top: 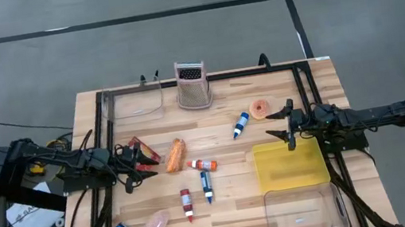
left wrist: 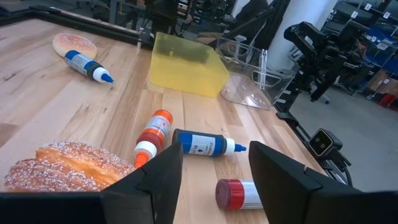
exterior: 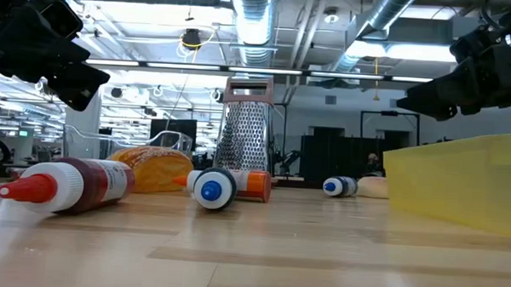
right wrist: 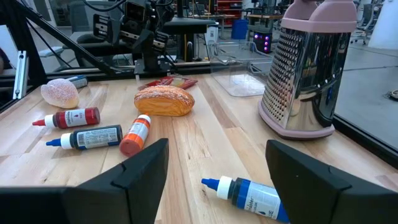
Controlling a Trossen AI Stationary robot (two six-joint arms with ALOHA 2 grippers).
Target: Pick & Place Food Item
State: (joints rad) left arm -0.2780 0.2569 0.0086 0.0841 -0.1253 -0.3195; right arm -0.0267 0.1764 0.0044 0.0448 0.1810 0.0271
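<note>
**Bread roll lies just ahead of my left claw, nothing gripped yet**

I see a light wooden table (top: 222,139) standing on a grey floor with dark lines. Through the low camera the room behind is a big workshop with pipes and bright lamps on the ceiling.

On the table lie several small bottles, a metal grater (top: 192,85) at the far edge, a yellow bin (top: 290,163) and a clear container (top: 303,213) on the right side.

The sugared bread roll (top: 175,155) lies near the middle-left of the table, beside an orange-capped bottle (top: 203,165). My left gripper (top: 143,170) is just beside the roll, on its left side, fingers parted and holding nothing. In the left wrist camera the roll (left wrist: 65,167) is close in front of the fingers.

My right gripper (top: 285,126) waits with fingers spread wide, near the yellow bin, well apart from the roll.
</note>
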